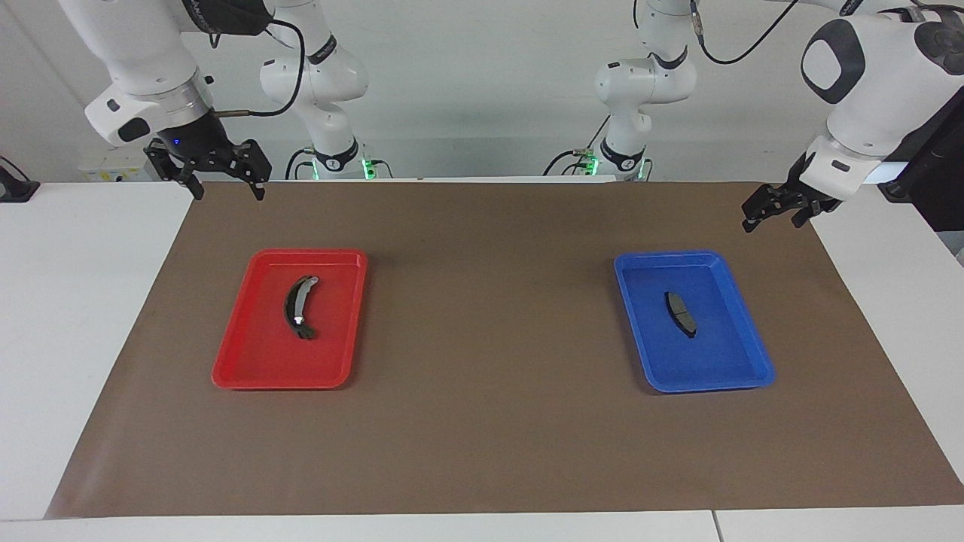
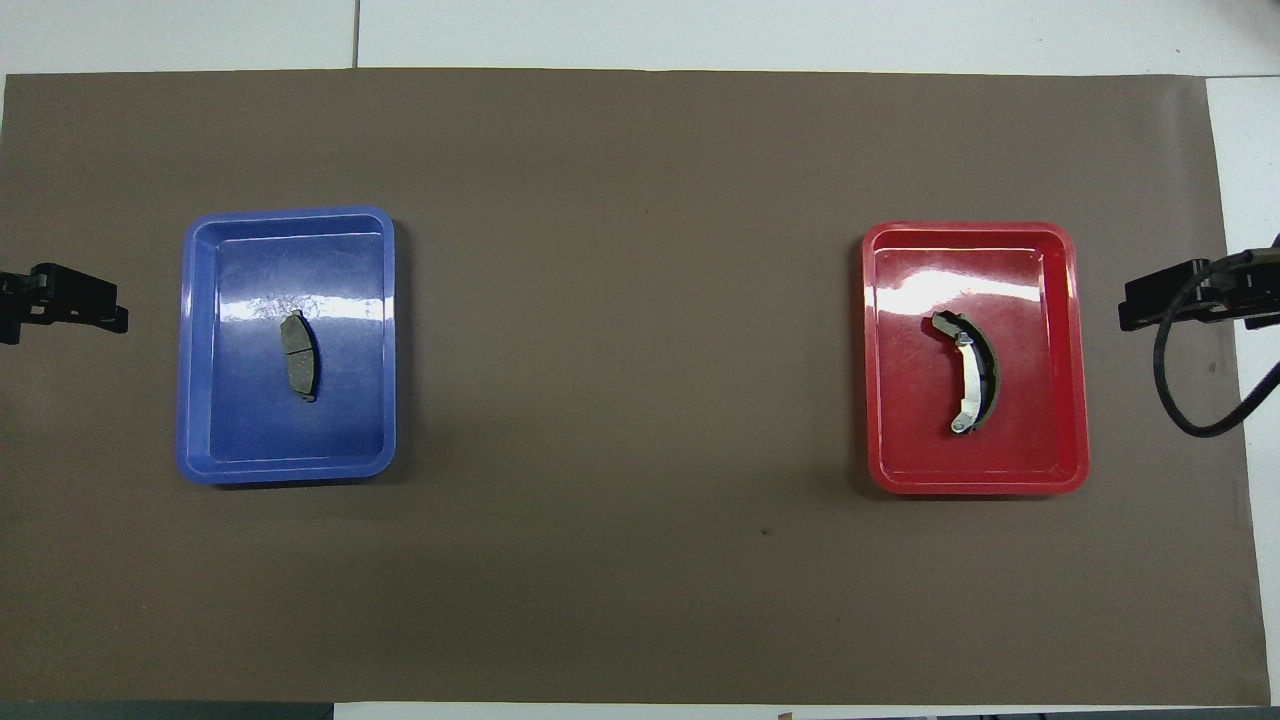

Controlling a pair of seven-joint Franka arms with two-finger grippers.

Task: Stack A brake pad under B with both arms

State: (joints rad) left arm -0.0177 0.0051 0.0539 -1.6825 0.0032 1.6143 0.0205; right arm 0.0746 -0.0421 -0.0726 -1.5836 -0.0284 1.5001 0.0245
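The A brake pad (image 1: pixel 680 314) (image 2: pixel 299 356), small, flat and dark grey, lies in the blue tray (image 1: pixel 719 350) (image 2: pixel 240 430) toward the left arm's end of the table. B (image 1: pixel 298 307) (image 2: pixel 972 385), a black crescent shoe with a silvery strip, lies in the red tray (image 1: pixel 260 354) (image 2: pixel 1040 440) toward the right arm's end. My left gripper (image 1: pixel 759 216) (image 2: pixel 112 312) hangs open and empty over the mat's edge, apart from the blue tray. Raised over the mat's edge, clear of the red tray, my right gripper (image 1: pixel 228 193) (image 2: pixel 1130 305) is open and empty.
A brown mat (image 1: pixel 489 339) covers most of the white table, and both trays stand on it with a wide bare stretch between them. A black cable (image 2: pixel 1190 405) loops down from the right gripper at the mat's edge.
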